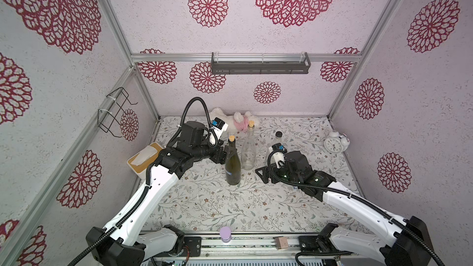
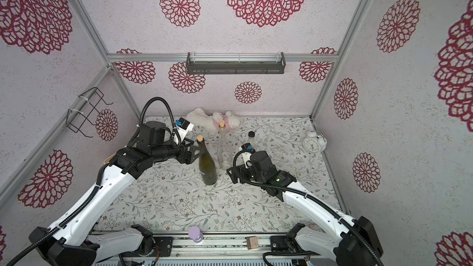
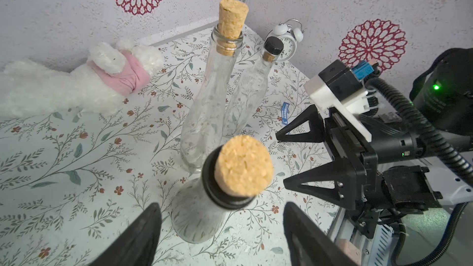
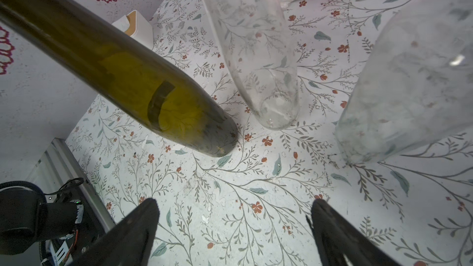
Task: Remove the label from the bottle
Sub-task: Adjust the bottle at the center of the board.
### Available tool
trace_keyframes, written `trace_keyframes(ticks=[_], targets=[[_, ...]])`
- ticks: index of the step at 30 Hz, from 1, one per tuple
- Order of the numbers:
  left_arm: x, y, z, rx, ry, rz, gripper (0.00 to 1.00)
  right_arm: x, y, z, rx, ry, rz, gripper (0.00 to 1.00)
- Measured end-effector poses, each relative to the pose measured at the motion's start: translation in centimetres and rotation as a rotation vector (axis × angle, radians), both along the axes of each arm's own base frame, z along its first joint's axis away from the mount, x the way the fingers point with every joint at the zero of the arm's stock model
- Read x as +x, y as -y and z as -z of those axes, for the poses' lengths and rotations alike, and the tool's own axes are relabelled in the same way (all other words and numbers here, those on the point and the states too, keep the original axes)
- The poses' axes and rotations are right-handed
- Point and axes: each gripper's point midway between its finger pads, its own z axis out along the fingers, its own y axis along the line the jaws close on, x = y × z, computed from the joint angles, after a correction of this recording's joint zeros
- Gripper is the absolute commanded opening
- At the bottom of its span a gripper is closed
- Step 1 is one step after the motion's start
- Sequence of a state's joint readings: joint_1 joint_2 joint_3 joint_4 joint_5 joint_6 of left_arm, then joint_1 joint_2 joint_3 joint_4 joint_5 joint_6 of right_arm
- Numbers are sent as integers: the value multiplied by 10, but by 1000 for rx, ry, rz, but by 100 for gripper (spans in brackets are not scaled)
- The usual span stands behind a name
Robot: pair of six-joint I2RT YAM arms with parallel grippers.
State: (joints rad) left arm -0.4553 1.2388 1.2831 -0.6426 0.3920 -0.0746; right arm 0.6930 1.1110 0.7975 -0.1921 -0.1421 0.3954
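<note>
The bottle (image 1: 233, 165) is dark green with a cork and stands upright mid-table in both top views (image 2: 207, 167). A small blue label (image 1: 228, 173) sticks low on its left side. In the right wrist view the label (image 4: 160, 103) shows as a dark band through the glass. My left gripper (image 1: 226, 153) reaches in from the left at neck height. In the left wrist view the left gripper (image 3: 222, 208) is open, its fingers (image 3: 151, 223) either side of the bottle (image 3: 199, 216), with gaps showing. My right gripper (image 1: 263, 174) stands open low to the bottle's right, holding nothing (image 4: 235, 202).
A tall clear corked bottle (image 1: 248, 149) stands just right of the green one, with a smaller black-capped bottle (image 1: 277, 136) to its right. A plush toy (image 1: 238, 121) lies at the back, an alarm clock (image 1: 335, 143) at the back right and a tissue box (image 1: 144, 159) at the left. A purple-capped bottle (image 1: 225, 234) is at the front edge.
</note>
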Motion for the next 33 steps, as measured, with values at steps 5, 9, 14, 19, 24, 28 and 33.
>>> trace_keyframes(ticks=[5, 9, 14, 19, 24, 28, 33], targets=[[5, 6, 11, 8, -24, 25, 61, 5, 7, 2, 5, -8, 17, 95], [7, 10, 10, 1, -18, 42, 51, 6, 8, 1, 9, -10, 19, 95], [12, 14, 10, -4, -17, 52, 40, 7, 7, -1, 17, -4, 17, 95], [22, 11, 9, 20, 26, 35, 25, 8, 7, -1, 19, -2, 18, 94], [18, 14, 11, 3, -5, 43, 19, 8, 7, -1, 18, -1, 18, 94], [21, 10, 10, 11, -18, -3, 17, 8, 7, -1, 12, 4, 13, 94], [27, 1, 8, 84, 0, -146, 17, 8, 7, 0, -7, 14, -2, 94]])
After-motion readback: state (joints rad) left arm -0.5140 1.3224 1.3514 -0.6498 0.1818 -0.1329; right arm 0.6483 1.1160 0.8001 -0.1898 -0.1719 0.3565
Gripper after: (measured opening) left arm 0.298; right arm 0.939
